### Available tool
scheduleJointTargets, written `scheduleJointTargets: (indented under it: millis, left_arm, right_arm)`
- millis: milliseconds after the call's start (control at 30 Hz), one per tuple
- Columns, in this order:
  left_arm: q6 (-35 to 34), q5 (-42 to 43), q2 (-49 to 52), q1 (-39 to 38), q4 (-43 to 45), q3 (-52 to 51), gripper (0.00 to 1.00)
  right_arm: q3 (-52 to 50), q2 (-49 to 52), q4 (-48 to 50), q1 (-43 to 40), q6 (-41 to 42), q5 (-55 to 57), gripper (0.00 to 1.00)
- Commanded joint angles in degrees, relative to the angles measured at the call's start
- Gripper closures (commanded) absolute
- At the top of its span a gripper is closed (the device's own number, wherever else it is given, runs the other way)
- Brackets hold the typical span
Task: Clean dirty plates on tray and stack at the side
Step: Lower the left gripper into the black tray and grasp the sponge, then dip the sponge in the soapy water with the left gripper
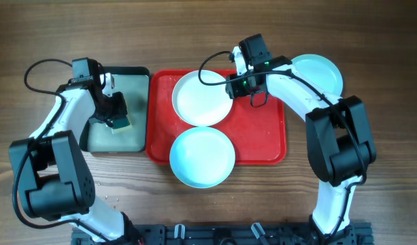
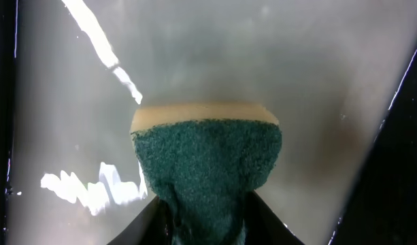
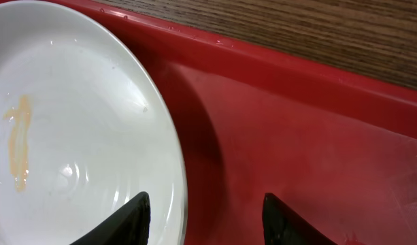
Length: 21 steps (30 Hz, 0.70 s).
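Observation:
A white plate (image 1: 201, 97) lies at the back of the red tray (image 1: 262, 136), with an orange smear (image 3: 18, 143) on it. One aqua plate (image 1: 202, 156) rests over the tray's front rim. Another aqua plate (image 1: 317, 73) lies on the table to the right of the tray. My right gripper (image 1: 237, 87) is open low over the tray (image 3: 296, 136), its jaws astride the white plate's (image 3: 72, 122) right rim. My left gripper (image 1: 117, 117) is shut on a green and yellow sponge (image 2: 208, 156) above the grey-green tray (image 1: 137, 85).
The grey-green tray (image 2: 262, 54) has a black rim and stands just left of the red tray. Wooden table surrounds both trays. A black rail runs along the table's front edge (image 1: 215, 235).

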Motion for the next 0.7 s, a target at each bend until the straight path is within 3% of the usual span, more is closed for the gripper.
scheduleJointTargets:
  millis: [0,100,267,500,600,667]
  left_arm:
    - [-0.11,1.27,-1.40,0.31,-0.02,-0.26,0.78]
    - [-0.13,1.31,-1.40,0.28,0.70,-0.39,0.96]
    - [0.11,1.31,-2.97,0.26,0.87,0.22,0.96]
    - [2.34,1.70,-16.46,-2.54,1.42,1.25,0.96]
    - [3.78,1.66,-19.15,-4.09,1.90,1.25,0.96]
    - [4.17,1.01,-19.17,-5.01,1.99,1.22,0.96]
  right_arm:
    - [0.44,-1.81,0.11,-0.02,0.02,-0.90,0.47]
    - [0.44,-1.81,0.13,-0.02,0.02,-0.90,0.47]
    - [0.44,-1.81,0.33,-0.02,0.02,-0.92,0.40]
    - [0.44,-1.81,0.98,0.00,0.15,-0.92,0.34]
    - [0.42,-1.79,1.05,0.00,2.08,-0.92,0.43]
    - [0.13,-1.62,1.31,0.00,2.12,-0.92,0.57]
